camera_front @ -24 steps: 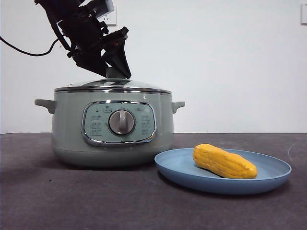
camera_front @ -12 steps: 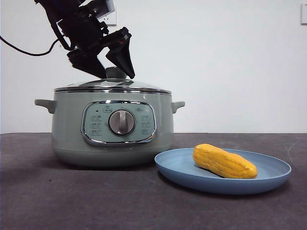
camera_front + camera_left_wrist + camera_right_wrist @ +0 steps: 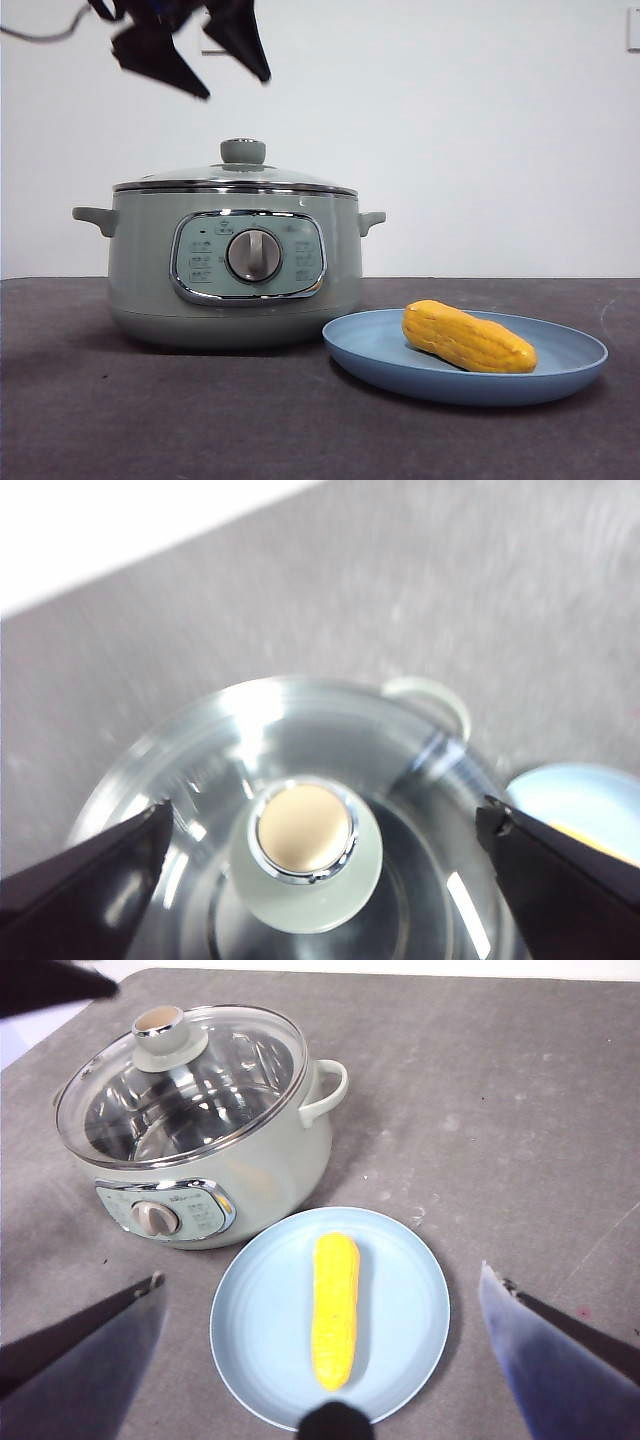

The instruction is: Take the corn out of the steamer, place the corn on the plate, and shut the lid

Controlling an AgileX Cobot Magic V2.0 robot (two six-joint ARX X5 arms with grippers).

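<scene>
The sage-green steamer (image 3: 235, 265) stands at the left with the glass lid (image 3: 235, 175) closed on it, its green knob (image 3: 243, 151) free. The yellow corn (image 3: 467, 338) lies on the light-blue plate (image 3: 560, 375) to the steamer's right. My left gripper (image 3: 215, 65) is open, high above the knob at the top left; in the left wrist view it (image 3: 320, 825) spreads wide on both sides of the knob (image 3: 305, 855). My right gripper (image 3: 320, 1305) is open and empty, high above the plate (image 3: 400, 1310) and corn (image 3: 335, 1310). The steamer also shows in the right wrist view (image 3: 270, 1175).
The dark grey table (image 3: 150, 420) stretches in front of the steamer and plate. A white wall (image 3: 480, 130) is behind. A black cable (image 3: 40, 30) trails from the left arm at the top left.
My left gripper opened off the lid's knob and rose straight up, now well above it. The lid stays seated on the steamer. Corn and plate have not moved.
</scene>
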